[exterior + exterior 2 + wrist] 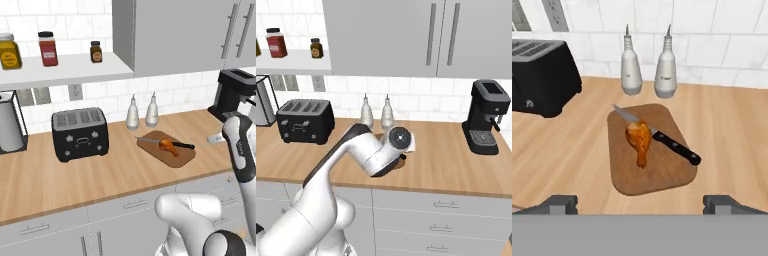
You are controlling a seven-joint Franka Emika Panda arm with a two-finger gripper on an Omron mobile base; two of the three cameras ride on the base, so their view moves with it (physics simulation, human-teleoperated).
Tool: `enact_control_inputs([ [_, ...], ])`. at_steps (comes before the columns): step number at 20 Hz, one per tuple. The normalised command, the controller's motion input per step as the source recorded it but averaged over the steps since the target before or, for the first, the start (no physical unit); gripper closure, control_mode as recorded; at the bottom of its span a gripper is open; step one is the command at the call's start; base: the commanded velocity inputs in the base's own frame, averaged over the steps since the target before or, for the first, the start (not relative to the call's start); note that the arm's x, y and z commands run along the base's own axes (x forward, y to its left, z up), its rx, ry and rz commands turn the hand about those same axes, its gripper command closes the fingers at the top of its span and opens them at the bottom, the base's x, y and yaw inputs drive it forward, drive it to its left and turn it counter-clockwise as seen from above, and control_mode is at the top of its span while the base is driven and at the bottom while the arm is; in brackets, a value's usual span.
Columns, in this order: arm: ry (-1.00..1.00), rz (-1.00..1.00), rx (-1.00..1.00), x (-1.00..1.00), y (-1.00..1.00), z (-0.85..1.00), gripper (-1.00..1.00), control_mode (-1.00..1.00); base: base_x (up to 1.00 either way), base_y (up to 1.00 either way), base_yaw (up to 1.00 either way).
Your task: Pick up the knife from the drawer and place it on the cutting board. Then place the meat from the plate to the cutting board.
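Knife (657, 134) diagonal on cutting board (662, 172) near desk (45, 180) back edge, meat (639, 139) lying across blade, apparently touching. End effector (640, 205) wide, empty, above board.

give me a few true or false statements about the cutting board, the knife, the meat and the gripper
1. The meat lies on the cutting board. True.
2. The knife is on the bare counter beside the board. False: it lies across the board, its blade partly under the meat.
3. The gripper is shut on the meat. False: it is open and holds nothing.
4. Two white bottles stand behind the board. True.
5. The toaster stands on the board. False: it stands on the counter, apart.
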Motion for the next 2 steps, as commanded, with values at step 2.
enact_control_inputs([
  [2,-0.08,0.0,0.0,-0.56,-0.34,0.37,-1.0,-1.0,0.0,0.0,0.0],
])
